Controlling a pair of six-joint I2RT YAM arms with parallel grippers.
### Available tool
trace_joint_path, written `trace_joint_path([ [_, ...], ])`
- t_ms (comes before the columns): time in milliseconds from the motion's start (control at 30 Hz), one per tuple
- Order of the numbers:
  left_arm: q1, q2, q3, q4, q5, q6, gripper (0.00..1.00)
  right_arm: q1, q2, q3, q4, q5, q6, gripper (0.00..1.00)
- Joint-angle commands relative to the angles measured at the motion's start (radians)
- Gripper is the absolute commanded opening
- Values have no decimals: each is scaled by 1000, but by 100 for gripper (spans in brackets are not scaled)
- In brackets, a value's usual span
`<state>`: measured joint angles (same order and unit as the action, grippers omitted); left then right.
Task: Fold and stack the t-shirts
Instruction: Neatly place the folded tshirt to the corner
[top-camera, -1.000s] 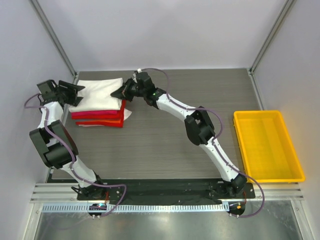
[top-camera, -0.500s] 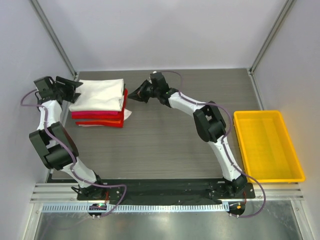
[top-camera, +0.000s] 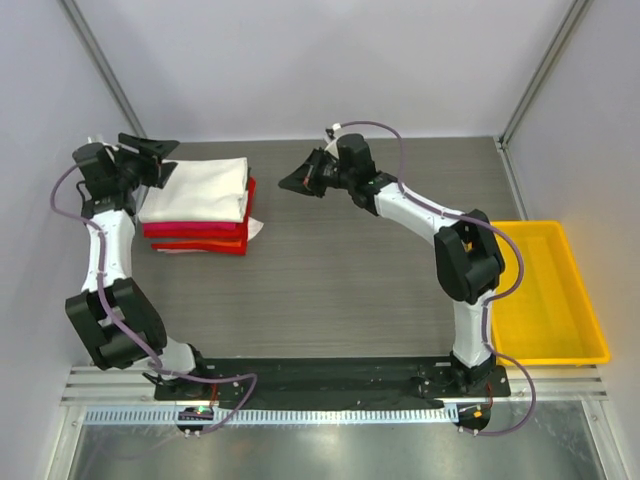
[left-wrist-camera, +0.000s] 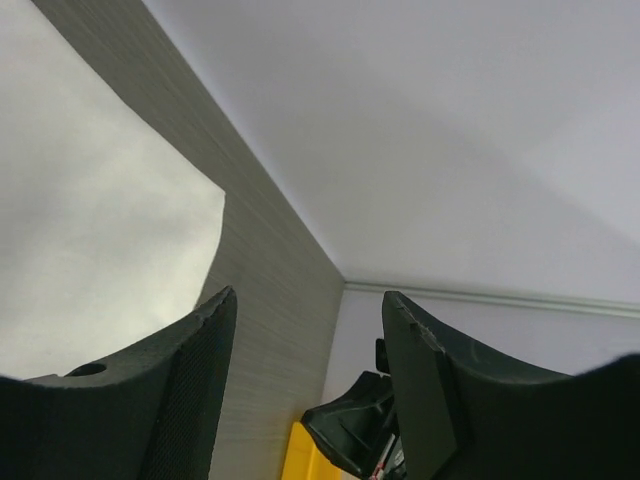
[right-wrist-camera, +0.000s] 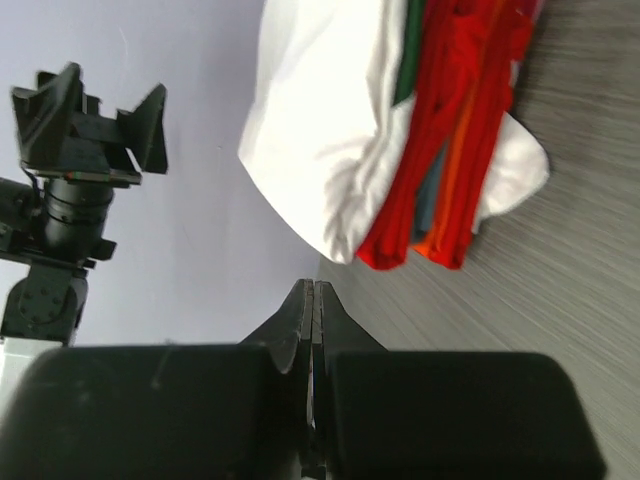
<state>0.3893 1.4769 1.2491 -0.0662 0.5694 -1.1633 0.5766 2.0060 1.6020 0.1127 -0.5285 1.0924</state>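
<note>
Space shows between the left fingers (top-camera: 155, 162), which stand partly open with nothing in them, at the far left of the table (top-camera: 340, 290). In the left wrist view the two dark fingertips (left-wrist-camera: 205, 385) frame bare table, wall, a corner of the yellow tray and part of the right gripper. The white cloth lies off to one side of them, not between them.

Just right of these fingers is the stack of t-shirts (top-camera: 200, 215), squarely folded. A white shirt (top-camera: 200, 185) lies on top, with red shirts (top-camera: 195, 232) and an orange layer (top-camera: 200, 242) beneath it. From above, the left fingers reach to the stack's left edge, but whether they touch the cloth cannot be told. The right wrist view shows the stack side-on, with a dark green sliver (right-wrist-camera: 405, 70) between the white and the red.

Further right, clear of the stack, the right fingers (top-camera: 290, 183) point toward it. They are pressed fully together and hold nothing, and bare table lies between their tip and the shirts.

Well to the right of them a yellow tray (top-camera: 590, 335) sits at the table's right edge.
</note>
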Motion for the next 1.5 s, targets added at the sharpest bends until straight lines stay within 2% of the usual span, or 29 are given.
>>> trace_joint_path([
  [0,-73,-27,-17,62,24,-56,61,-27,-113,-91,24,-51,-126,1],
  [100,-176,-62,-36,60,-22,-17,61,-70,-215,-216,12,-28,-192,1],
  [267,-421,-118,-74,26,-129,124,64,-167,-412,-463,-7,39,-314,1],
  [367,-552,-145,-117,6,-221,255,65,-195,-559,-586,-70,171,-408,4],
  [400,-616,-151,-134,0,-289,290,67,-195,-597,-621,-90,239,-426,8],
  [433,-648,-164,-151,-9,-328,335,68,-195,-637,-727,-70,368,-440,11],
  [467,-677,-173,-193,-9,-353,409,69,-193,-721,-793,-27,424,-459,13],
  [533,-753,-201,-265,-6,-443,474,70,-193,-800,-992,122,566,-502,30],
  [567,-773,-219,-292,-1,-462,529,71,-193,-869,-1040,145,608,-523,56],
  [600,-817,-228,-318,9,-524,554,75,-193,-904,-1077,137,616,-537,73],
  [633,-842,-240,-370,11,-557,574,82,-193,-929,-1115,118,608,-561,82],
  [667,-868,-257,-405,31,-597,630,99,-193,-946,-1119,85,614,-574,85],
  [700,-933,-294,-443,93,-626,660,100,-193,-972,-1117,15,614,-609,99],
  [733,-967,-315,-512,123,-690,689,100,-193,-981,-1125,2,610,-624,100],
  [833,-1056,-378,-626,225,-743,763,100,-193,-1056,-1187,16,617,-672,100],
  [967,-1077,-446,-776,374,-755,821,100,-193,-1187,-1289,53,718,-690,100],
  [1100,-1077,-516,-898,482,-847,821,100,-193,-1282,-1356,108,719,-684,100],
  [1300,-1077,-608,-919,462,-898,829,100,-193,-1345,-1389,133,733,-671,100],
  [1467,-1077,-626,-958,515,-901,856,100,-193,-1336,-1403,150,736,-657,100],
])
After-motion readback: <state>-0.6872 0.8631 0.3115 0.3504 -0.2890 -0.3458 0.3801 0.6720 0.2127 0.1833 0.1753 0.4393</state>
